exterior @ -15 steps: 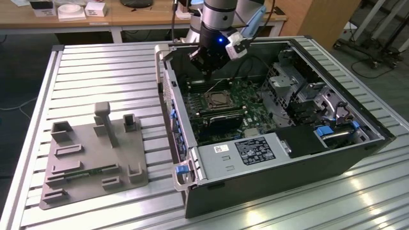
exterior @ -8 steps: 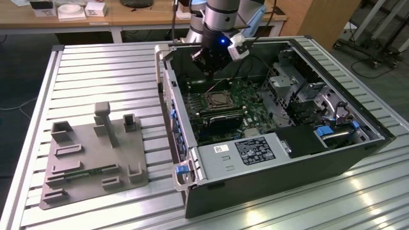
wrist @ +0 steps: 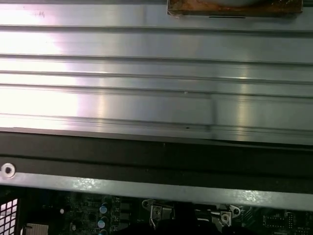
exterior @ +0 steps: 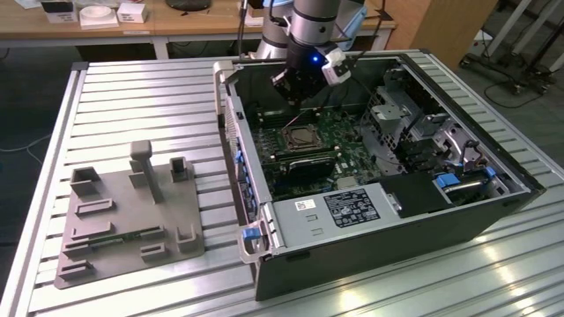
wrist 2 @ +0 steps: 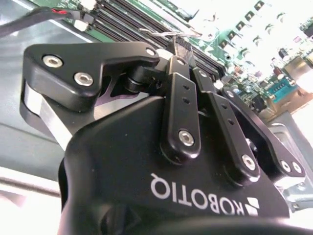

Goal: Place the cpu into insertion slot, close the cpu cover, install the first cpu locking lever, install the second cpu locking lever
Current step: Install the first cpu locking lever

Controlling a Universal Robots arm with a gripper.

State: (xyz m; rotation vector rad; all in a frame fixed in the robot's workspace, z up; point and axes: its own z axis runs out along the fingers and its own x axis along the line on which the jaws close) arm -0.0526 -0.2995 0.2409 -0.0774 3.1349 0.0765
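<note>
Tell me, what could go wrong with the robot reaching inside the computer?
The gripper hangs just above the socket, so a hard push might bend its thin metal cover. Red and black wires run right beside it and could snag. The case wall is close, so the arm might bump it.

Reaching down from above with the arm near upright, gripper low, its black fingers drawn together side by side.

- The gripper was matt black, with shiny steel screws.
- The cpu cover looked silvery metal.
- The ribbed table was brushed, glossy aluminium.
- The fixture looked dull grey plastic.
</note>
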